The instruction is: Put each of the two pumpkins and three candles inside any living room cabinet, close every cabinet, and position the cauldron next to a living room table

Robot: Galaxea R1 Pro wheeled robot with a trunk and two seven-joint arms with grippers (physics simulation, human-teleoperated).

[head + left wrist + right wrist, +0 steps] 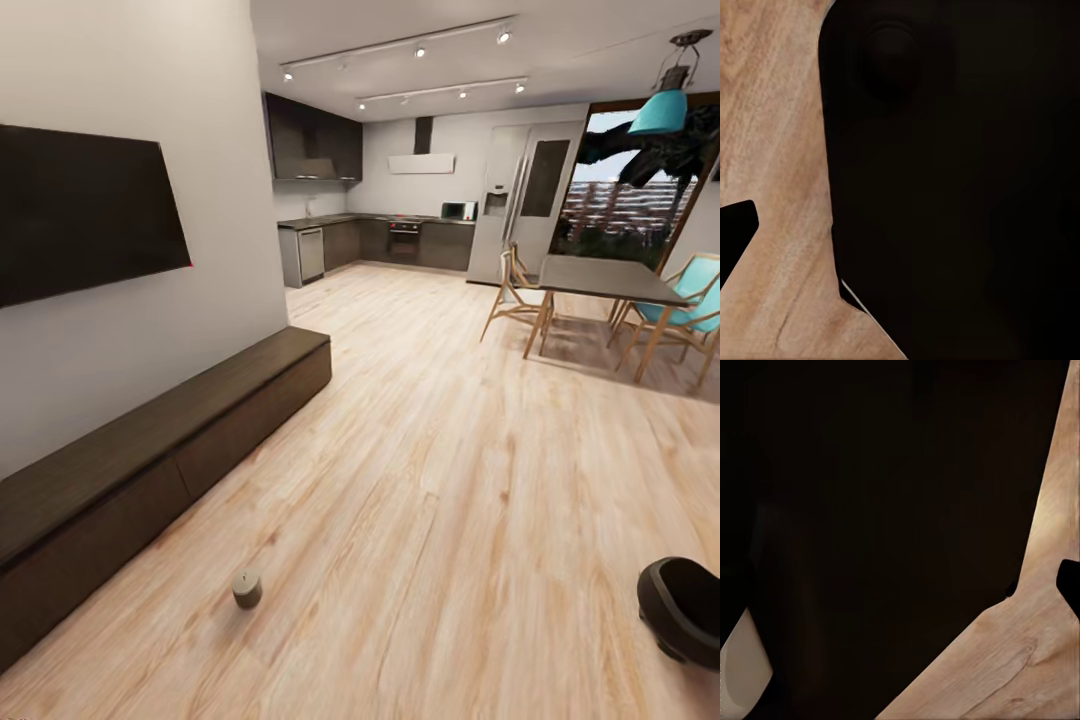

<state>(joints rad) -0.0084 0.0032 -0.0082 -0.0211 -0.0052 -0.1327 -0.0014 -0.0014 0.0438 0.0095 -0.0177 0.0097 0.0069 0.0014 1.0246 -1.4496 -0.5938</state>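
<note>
An open-plan living room's wood floor [430, 480] held one candle [247, 588] just before the closed cabinet [150, 470] (cauldron [685, 605] well apart), storing apparently remained, and neither gripper's finger state could be told.

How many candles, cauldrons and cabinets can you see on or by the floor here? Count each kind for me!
Candle: 1, standing on the wooden floor
Cauldron: 1, black, cut off by the picture's edge
Cabinet: 1, long, dark brown, along the wall, shut
Total: 3
</note>
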